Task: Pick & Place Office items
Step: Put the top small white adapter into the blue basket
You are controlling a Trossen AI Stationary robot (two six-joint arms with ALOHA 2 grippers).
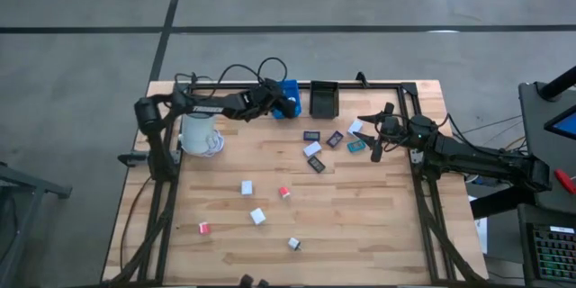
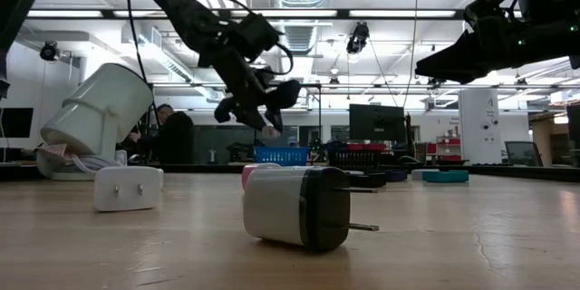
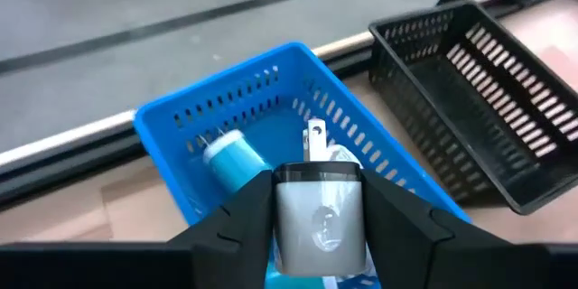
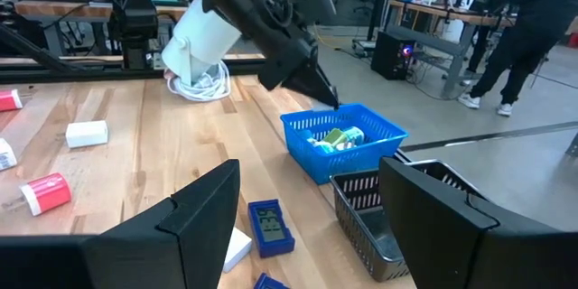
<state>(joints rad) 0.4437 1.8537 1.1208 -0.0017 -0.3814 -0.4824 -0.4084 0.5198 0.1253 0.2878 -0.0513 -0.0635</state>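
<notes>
Left gripper [image 3: 318, 226] over the blue bin [image 3: 190, 117] upper centre, fingers clasping a grey-white charger block [image 3: 318, 212], right gripper [image 1: 375, 133] at right, fingers spread, empty

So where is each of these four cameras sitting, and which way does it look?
High: overhead, straight down on the table and both arms.
Low: at tabletop height, looking level across into the room; arms overhead.
Left wrist: above the blue bin, its left tool around a white charger.
Right wrist: past the open right tool.
Both wrist views share the blue bin.
</notes>
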